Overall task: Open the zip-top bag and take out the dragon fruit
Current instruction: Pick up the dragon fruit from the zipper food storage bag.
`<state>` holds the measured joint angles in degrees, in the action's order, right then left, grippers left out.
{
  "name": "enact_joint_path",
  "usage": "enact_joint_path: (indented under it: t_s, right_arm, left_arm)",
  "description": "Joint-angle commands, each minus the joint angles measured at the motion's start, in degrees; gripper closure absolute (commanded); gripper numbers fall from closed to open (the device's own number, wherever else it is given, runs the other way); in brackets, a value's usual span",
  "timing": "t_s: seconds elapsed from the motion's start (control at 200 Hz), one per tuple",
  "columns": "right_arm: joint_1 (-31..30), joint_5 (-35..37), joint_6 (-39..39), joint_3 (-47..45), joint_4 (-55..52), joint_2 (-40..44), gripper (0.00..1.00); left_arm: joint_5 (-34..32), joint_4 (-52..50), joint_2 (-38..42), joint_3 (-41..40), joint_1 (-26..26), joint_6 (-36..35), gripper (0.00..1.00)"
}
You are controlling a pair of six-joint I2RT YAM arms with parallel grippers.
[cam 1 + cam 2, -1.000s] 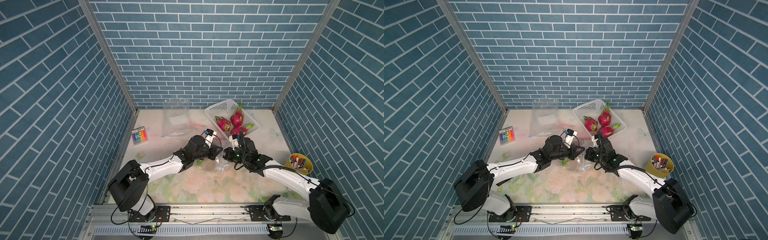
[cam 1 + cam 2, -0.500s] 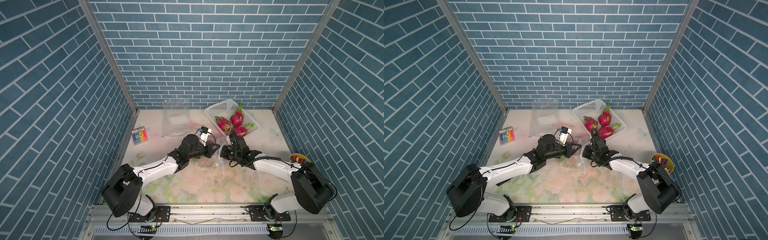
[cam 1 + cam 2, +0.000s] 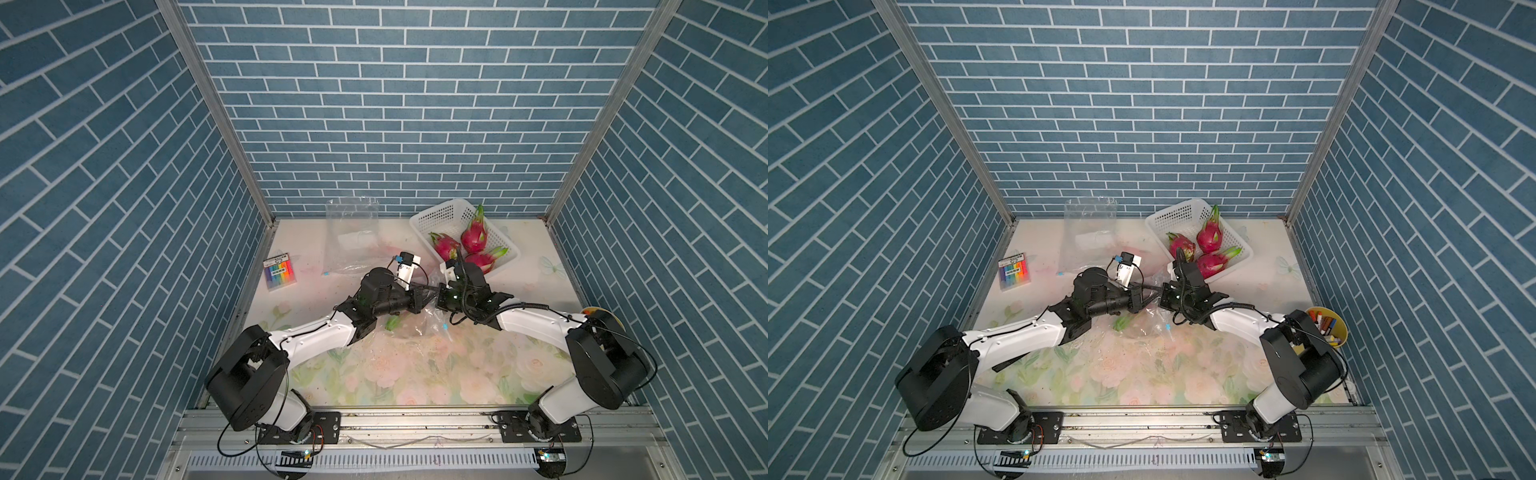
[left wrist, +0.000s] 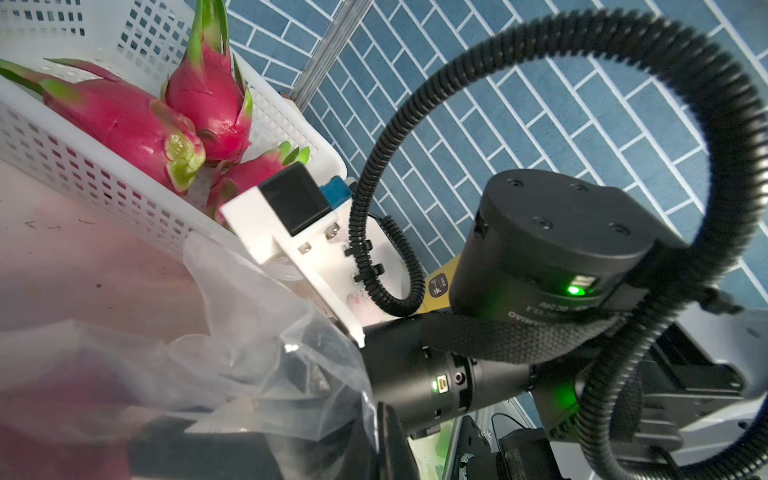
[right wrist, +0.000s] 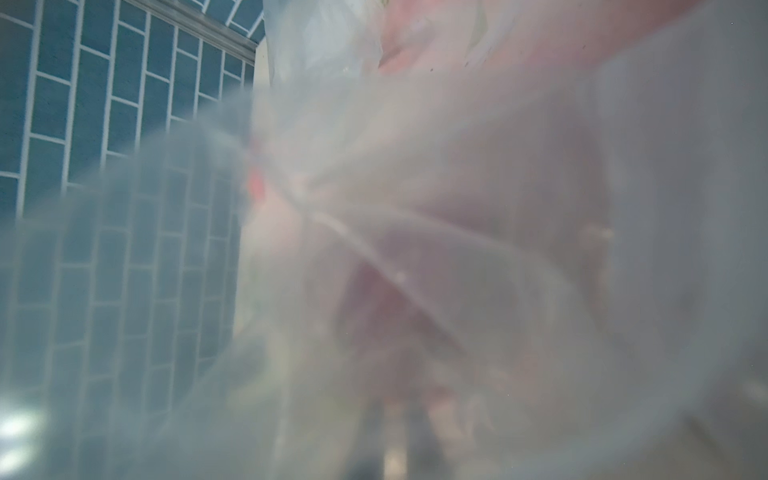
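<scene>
A floral-print table (image 3: 415,374) fills the lower middle of both top views. At its centre lies the crinkled clear zip-top bag (image 3: 419,328). Inside it the dragon fruit (image 3: 391,323) shows a green tip. The left gripper (image 3: 428,297) is clenched on the bag's film. The right gripper (image 3: 439,298) meets it nose to nose; film smothers its wrist camera, so I cannot tell its grip. At upper right a white perforated basket (image 3: 440,216) holds three scaly pink fruits (image 3: 473,237). Around it are a slack spare bag (image 3: 353,232), a striped marker pack (image 3: 279,272) and a yellow pen cup (image 3: 1327,326).
</scene>
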<state>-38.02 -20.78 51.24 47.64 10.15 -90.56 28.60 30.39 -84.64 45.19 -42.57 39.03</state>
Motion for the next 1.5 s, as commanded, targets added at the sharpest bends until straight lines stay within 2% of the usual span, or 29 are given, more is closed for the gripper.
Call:
enact_joint_path:
  t_s: [0.0,0.1,0.19,0.395,0.445,0.5,0.595,0.71,0.83,0.93,1.035,1.155,1.195,1.295,1.35,1.415,1.495]
  right_arm:
    - [-0.56,1.53,2.32,2.02,-0.52,-3.07,0.87]
    - [-0.56,6.81,3.36,2.55,-2.66,-4.78,0.85]
    - [-0.56,7.93,4.10,2.56,-1.04,-5.82,0.83]
    - [-0.49,13.40,4.12,4.68,-7.09,-7.47,0.82]
    - [-0.47,12.95,4.10,4.57,-6.29,-7.61,0.82]
    - [-0.39,11.81,3.76,4.95,-5.58,-7.77,0.82]
    - [-0.44,8.53,2.28,5.27,-2.92,-7.28,0.82]
    - [-0.46,5.28,-0.31,6.83,-2.75,-6.49,0.82]
    - [-0.47,1.67,-2.01,7.89,-2.02,-5.56,0.80]
    - [-0.48,-0.77,-2.61,8.85,-0.91,-5.97,0.75]
    - [-0.48,-2.91,-2.82,10.36,-0.32,-8.09,0.65]
    - [-0.47,-4.43,-2.48,11.72,0.76,-10.87,0.50]
    - [-0.46,-4.53,-2.40,12.10,1.07,-11.56,0.46]
    - [-0.48,-4.43,-2.38,13.21,1.10,-12.90,0.40]
    - [-0.46,-3.86,-2.38,13.61,0.77,-13.36,0.39]
    - [-0.41,-3.58,-2.38,14.28,0.16,-13.90,0.38]
    - [-0.48,-3.39,-2.31,15.01,-0.14,-14.67,0.35]
  left_arm:
    - [2.48,2.37,-1.22,1.28,0.11,-0.01,1.00]
    - [2.53,2.22,-0.86,1.23,0.20,-0.13,1.00]
    - [2.53,2.13,-0.03,0.82,0.54,0.05,1.00]
    - [2.51,3.22,3.05,-0.27,2.32,0.92,1.00]
    - [1.74,2.65,3.73,-0.53,3.02,0.60,0.93]
    - [0.30,1.11,4.32,-0.72,4.00,-0.13,0.76]
    - [0.01,0.37,4.32,-1.62,6.42,-0.61,0.71]
    - [-1.22,0.74,4.82,-3.57,10.69,-0.31,0.48]
    - [-7.04,0.24,5.49,-6.22,15.24,-3.30,0.41]
    - [-9.96,3.27,3.82,-9.03,19.53,-4.41,0.40]
    - [-6.18,8.10,-0.55,-10.04,23.23,-2.70,0.41]
    - [-4.12,10.43,-5.76,-9.54,24.09,-2.69,0.44]
    - [-3.48,11.14,-7.66,-9.36,24.02,-2.71,0.48]
    - [-2.20,11.48,-12.85,-8.23,24.32,-3.09,0.70]
    - [-1.01,12.09,-15.92,-7.55,24.70,-2.82,0.79]
    - [0.30,13.63,-18.89,-7.25,25.16,-1.98,0.86]
    - [1.41,15.24,-21.73,-7.05,25.25,-1.11,0.87]
